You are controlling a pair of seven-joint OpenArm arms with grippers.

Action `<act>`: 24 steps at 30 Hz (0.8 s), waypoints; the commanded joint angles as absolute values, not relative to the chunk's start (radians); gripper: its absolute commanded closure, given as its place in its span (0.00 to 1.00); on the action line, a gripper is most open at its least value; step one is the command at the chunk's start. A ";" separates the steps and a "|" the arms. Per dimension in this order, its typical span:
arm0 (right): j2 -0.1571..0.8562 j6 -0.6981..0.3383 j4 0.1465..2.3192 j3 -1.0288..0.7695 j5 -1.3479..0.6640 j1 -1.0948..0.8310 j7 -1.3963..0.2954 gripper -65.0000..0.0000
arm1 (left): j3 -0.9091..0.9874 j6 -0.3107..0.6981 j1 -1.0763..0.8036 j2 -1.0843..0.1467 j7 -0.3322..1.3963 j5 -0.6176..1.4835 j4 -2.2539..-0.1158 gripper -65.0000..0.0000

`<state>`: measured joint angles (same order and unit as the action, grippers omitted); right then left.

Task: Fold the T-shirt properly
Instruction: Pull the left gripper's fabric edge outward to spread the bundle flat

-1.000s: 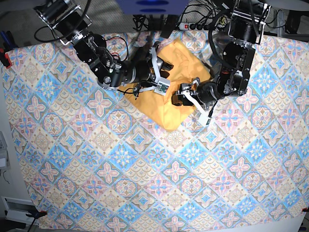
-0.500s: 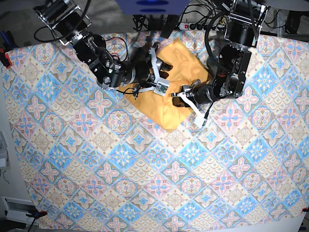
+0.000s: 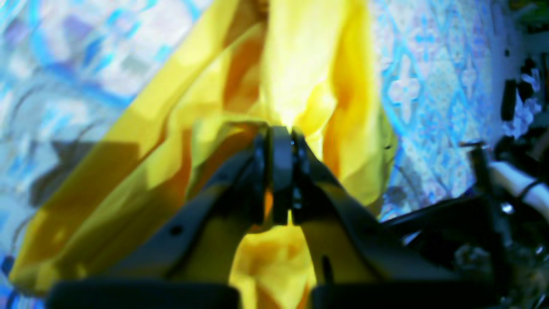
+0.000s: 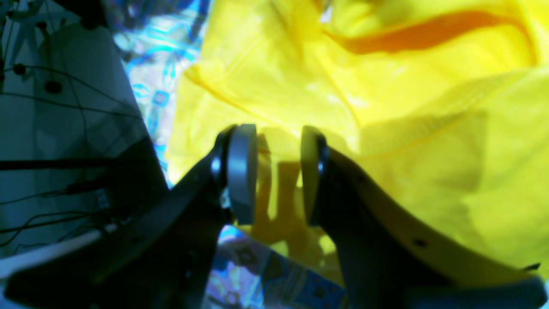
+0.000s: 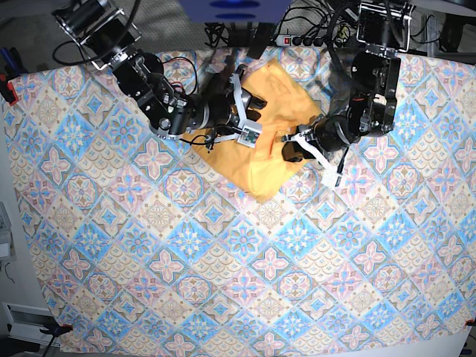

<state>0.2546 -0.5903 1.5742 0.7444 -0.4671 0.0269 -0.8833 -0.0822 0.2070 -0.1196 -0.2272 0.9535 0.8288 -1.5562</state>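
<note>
The T-shirt (image 5: 262, 95) lies crumpled at the back middle of the table, plain yellow-orange. My left gripper (image 5: 291, 149) is at the shirt's right edge. In the left wrist view this left gripper (image 3: 281, 139) is shut on a bunched fold of the T-shirt (image 3: 300, 64), with cloth draping on both sides of the fingers. My right gripper (image 5: 245, 111) rests over the shirt's left part. In the right wrist view the right gripper (image 4: 276, 171) stands open just above the T-shirt (image 4: 386, 86), and nothing shows between its pads (image 4: 242, 171).
The blue-pink patterned tablecloth (image 5: 223, 260) covers the whole table. Cables and a power strip (image 5: 297, 39) lie behind the back edge. A red clamp (image 5: 9, 91) holds the cloth at the far left corner.
My left gripper has closed on the shirt's right edge and its arm has swung slightly right and back. The right arm has stayed put with its jaws open.
</note>
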 commanded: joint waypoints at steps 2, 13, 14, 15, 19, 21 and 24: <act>0.263 -0.595 1.590 0.739 -0.481 0.039 -0.863 0.74 | -0.056 0.219 -0.133 -0.248 0.943 0.843 -1.590 1.00; 0.268 -0.595 1.590 0.737 -0.481 0.039 -0.863 0.74 | 0.022 0.220 -0.242 -0.288 0.943 0.845 -1.793 1.00; 0.268 -0.595 1.590 0.737 -0.481 0.039 -0.863 0.74 | 0.031 0.220 -0.246 -0.288 0.943 0.845 -1.804 1.00; 0.268 -0.595 1.590 0.737 -0.481 0.039 -0.863 0.74 | 0.039 0.220 -0.251 -0.288 0.944 0.845 -1.816 1.00; 0.268 -0.595 1.590 0.737 -0.481 0.039 -0.863 0.74 | 0.079 0.220 -0.280 -0.289 0.944 0.845 -1.854 1.00; 0.268 -0.595 1.590 0.737 -0.481 0.039 -0.863 0.74 | 0.090 0.220 -0.303 -0.289 0.944 0.845 -1.857 1.00; 0.268 -0.595 1.590 0.737 -0.481 0.039 -0.863 0.74 | 0.110 0.220 -0.332 -0.291 0.944 0.845 -1.870 1.00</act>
<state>0.2687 -0.5903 1.5742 0.7425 -0.4679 0.0269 -0.8825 0.1017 0.2146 -0.3397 -0.2802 0.9615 0.8276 -1.8477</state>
